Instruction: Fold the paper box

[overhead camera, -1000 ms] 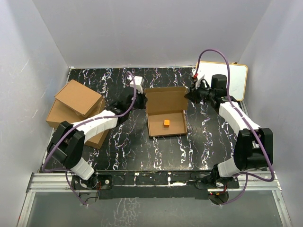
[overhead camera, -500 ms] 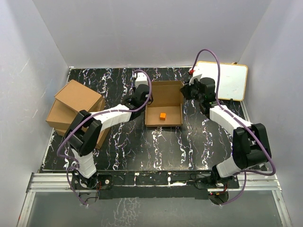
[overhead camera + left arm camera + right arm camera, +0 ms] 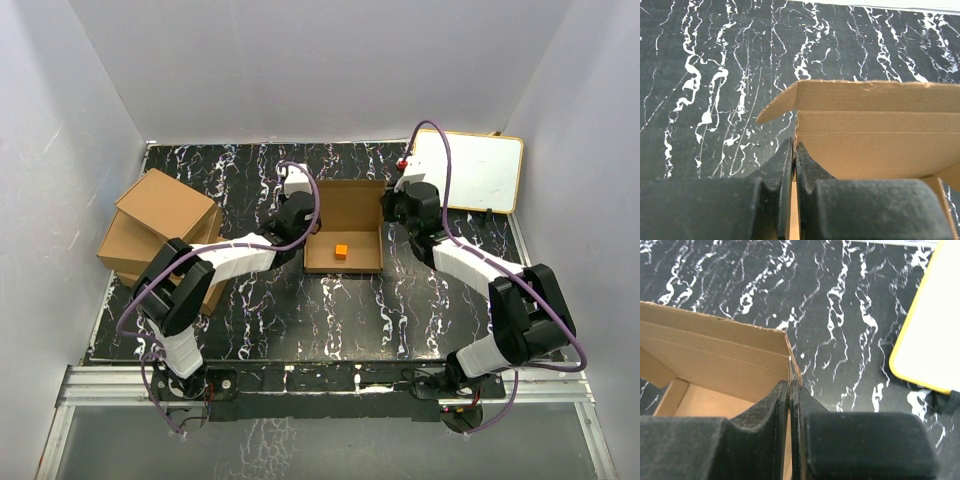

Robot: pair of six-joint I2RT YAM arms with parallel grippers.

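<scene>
The paper box is a shallow brown cardboard mailer, open on the marbled table's middle, lid panel standing at its far side. A small orange cube lies inside it. My left gripper is shut on the lid panel's left edge. My right gripper is shut on the lid panel's right edge. In the left wrist view the lid panel and a side flap lean over the box. In the right wrist view the lid panel's upper right corner shows just past my fingers.
A pile of ready-made brown cardboard boxes stands at the left edge. A white board with a yellow rim lies at the back right, also in the right wrist view. Grey walls enclose the table.
Both grippers still hold the lid panel's side edges, and the box has shifted toward the back. The lid panel, raised before, still stands up.
</scene>
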